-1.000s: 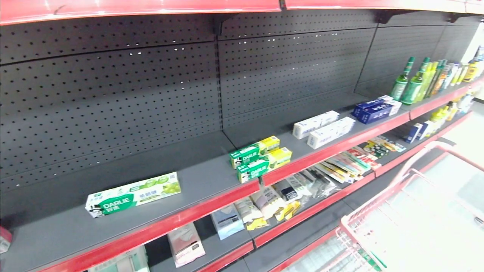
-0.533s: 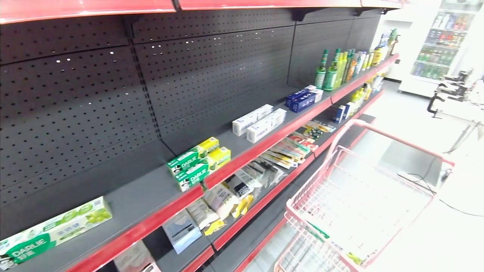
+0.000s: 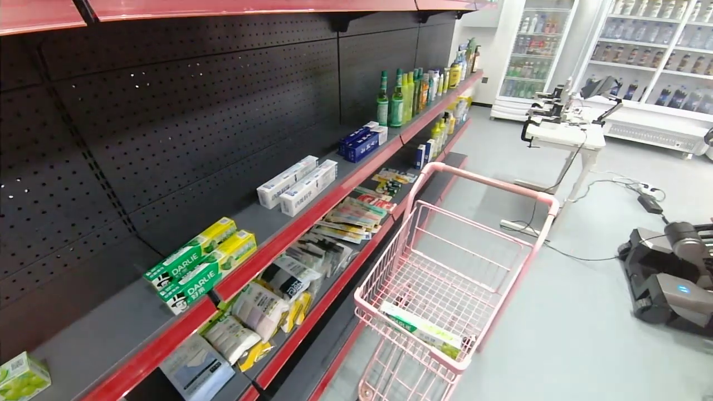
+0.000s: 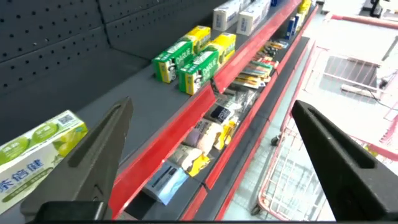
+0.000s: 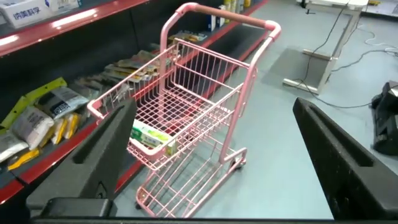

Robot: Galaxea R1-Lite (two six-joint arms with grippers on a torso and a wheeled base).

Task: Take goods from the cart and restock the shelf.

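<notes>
We see bright, even light washing the pale floor (image 3: 557,345); glare streaks the top red shelf edge (image 3: 250,6), the black pegboard (image 3: 195,100) sits dim, and shelf lines bow toward the edges.

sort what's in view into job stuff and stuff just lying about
For the job: pink cart, green-and-white box lying in it, grey shelf.
Lying about: white desk, drinks fridges.
</notes>
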